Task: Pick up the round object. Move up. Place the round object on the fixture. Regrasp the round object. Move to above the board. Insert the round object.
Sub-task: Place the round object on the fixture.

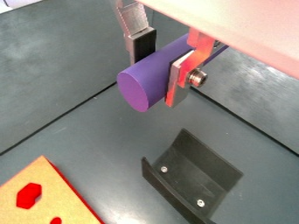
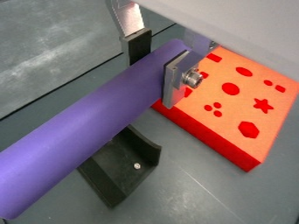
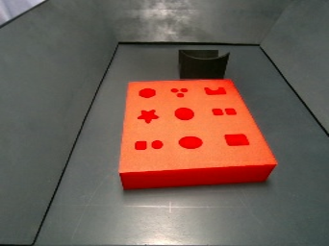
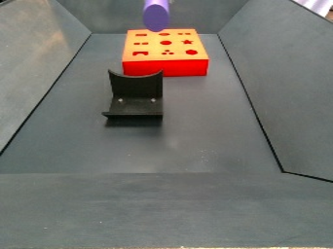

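Gripper [image 1: 162,63] is raised off the floor, with the round object [image 1: 155,77] clamped crosswise between its two silver finger plates. The jaws are closed on the purple peg: in both wrist views one dark pad presses its far side and the near plate with the bolt presses the other side. The peg lies roughly horizontal in the grasp. In a wrist view its flat round end face points toward the camera; in a wrist view [image 2: 87,131] its long body runs out from the fingers toward the camera, well beyond the grip point, so it is held near one end.

The peg touches nothing but the fingers. The dark floor is visible below it in both wrist views.

The fixture [image 1: 193,175] stands on the floor, clear of the peg, with its notch unoccupied. In a side view [image 4: 134,96] it sits left of centre in the frame, between the camera and the board.

The board [image 2: 236,101] lies flat on the floor. In a side view [image 3: 190,132] it fills the centre of the frame, all cut-outs unfilled, with the fixture at top centre behind it.

In a side view only the peg's end [image 4: 156,14] shows, at the top edge of the frame, over the board's far part. Arm and fingers are out of frame there.
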### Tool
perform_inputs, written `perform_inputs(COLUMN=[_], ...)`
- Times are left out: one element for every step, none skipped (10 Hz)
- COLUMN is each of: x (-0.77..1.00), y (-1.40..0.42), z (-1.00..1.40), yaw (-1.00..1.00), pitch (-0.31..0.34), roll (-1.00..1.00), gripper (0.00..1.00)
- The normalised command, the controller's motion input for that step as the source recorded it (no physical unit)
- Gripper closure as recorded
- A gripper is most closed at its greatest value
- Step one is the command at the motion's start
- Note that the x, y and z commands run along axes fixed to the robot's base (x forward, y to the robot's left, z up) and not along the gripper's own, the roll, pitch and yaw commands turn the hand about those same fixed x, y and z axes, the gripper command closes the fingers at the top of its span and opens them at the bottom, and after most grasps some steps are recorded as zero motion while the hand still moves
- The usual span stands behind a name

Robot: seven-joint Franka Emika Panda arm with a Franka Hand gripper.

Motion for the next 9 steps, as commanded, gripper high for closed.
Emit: perform_inputs(x=[0.43,0.35,0.60,0.50,0.46,0.34,0.27,0.10,0.07], y=[-0.01,-0.01,-0.34,-0.31,-0.15,-0.06,-0.04,0.01,0.02], z=[0.02,0.01,-0.64,-0.61,-0.45,-0.20,-0.12,-0.05,-0.03], yaw=[0.02,0.02,0.02,0.01,0.01,0.00,0.00,-0.01,-0.01], pitch=[0.167,0.168,0.003,0.003,-0.005,-0.001,0.004,0.035,0.039], roll=[0.02,0.02,-1.00,-1.00,-1.00,-1.00,-1.00,-1.00,-1.00], gripper=[1.00,1.00,1.00,1.00,1.00,1.00,1.00,1.00,1.00])
